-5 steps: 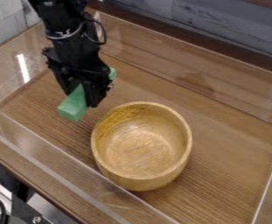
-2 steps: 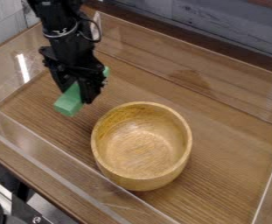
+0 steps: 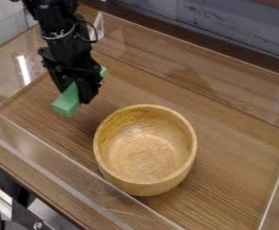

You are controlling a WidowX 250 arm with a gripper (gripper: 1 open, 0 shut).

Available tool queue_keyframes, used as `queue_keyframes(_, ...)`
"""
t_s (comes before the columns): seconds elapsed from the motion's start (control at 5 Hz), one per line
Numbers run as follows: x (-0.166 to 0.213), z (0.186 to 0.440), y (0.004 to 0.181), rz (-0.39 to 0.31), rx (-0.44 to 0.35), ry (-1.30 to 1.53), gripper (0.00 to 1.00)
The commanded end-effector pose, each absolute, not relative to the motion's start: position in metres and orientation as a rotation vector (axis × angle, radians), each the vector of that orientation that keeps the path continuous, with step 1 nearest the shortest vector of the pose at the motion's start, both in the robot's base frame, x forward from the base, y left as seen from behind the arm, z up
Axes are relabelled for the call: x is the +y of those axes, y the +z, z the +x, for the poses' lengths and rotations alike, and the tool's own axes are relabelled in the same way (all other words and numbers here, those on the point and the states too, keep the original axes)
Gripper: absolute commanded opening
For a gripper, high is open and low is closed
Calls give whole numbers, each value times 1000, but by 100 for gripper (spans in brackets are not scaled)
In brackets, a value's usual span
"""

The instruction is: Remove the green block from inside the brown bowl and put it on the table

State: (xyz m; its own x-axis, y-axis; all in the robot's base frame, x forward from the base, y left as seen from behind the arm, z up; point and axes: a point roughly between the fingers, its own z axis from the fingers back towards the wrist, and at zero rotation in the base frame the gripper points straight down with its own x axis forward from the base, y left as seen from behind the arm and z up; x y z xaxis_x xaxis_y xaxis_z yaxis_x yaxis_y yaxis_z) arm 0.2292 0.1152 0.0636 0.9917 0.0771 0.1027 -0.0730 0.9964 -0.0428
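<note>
My black gripper (image 3: 77, 92) points straight down at the upper left, shut on the green block (image 3: 67, 101). The block is held crosswise in the fingers; whether it touches the wood I cannot tell. Its middle is hidden between the fingers. The brown bowl (image 3: 145, 149), a round light wooden one, sits to the lower right of the gripper with nothing inside it. The block is outside the bowl, a short way to the left of its rim.
Clear acrylic walls (image 3: 34, 148) run along the front and left edges of the tabletop. Another clear panel (image 3: 274, 193) stands at the right. A grey plank wall lies beyond the far edge.
The gripper has carried the green block to the left, farther from the bowl. Its jaws stay shut. The bowl has not moved.
</note>
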Motion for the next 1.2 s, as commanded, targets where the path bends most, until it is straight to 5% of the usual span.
queue_keyframes(0.0,127,241,75,-12,-156,81,0)
queue_keyframes(1.0,149,255,58,-9,-156,108,0)
